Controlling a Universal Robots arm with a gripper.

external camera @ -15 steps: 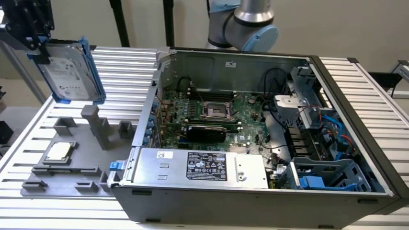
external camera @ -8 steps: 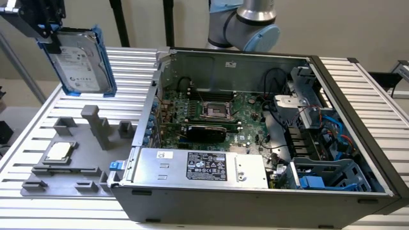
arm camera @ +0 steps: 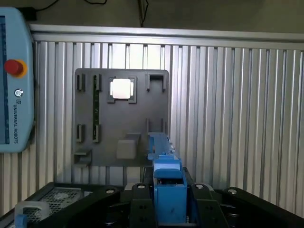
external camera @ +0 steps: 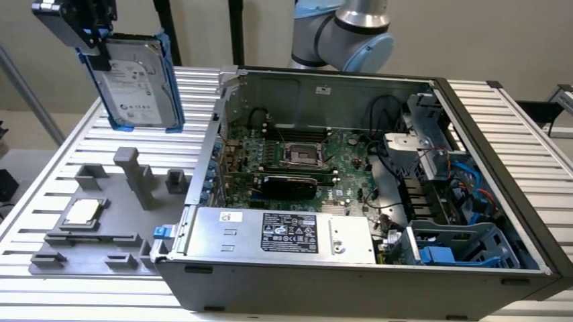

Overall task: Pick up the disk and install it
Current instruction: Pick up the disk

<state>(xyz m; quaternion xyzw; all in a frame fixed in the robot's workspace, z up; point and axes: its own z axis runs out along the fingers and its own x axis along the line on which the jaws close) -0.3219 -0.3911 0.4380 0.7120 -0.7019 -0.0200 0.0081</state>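
— Pincer (external camera: pixel 95 41) state?
— Clamped on the disk (external camera: pixel 139 79), gripping near its upper end, across one blue rail.
— Whereabouts of the disk?
— Hanging upright in the air, white label showing, above the worktop (external camera: pixel 63 144) at the exterior view's left. Touching nothing but the pincer.
— Lower down?
— Grey fixture tray (external camera: pixel 107 191) lying on the ribbed worktop, with a small square silver chip (external camera: pixel 82 212) in one recess. Well apart from the disk.
— Beside that?
— Open computer case (external camera: pixel 358 282), just beside the tray, toward the exterior view's right. Green motherboard (external camera: pixel 296 144) inside, silver power supply (external camera: pixel 278 235) with a black-and-white label, blue-grey drive cage (external camera: pixel 457 241) in the near corner.
— From the wrist?
— Blue rail end-on between two black fingers (arm camera: pixel 140 209), tray and chip beyond, teach pendant (arm camera: pixel 16 85) with a red button alongside.
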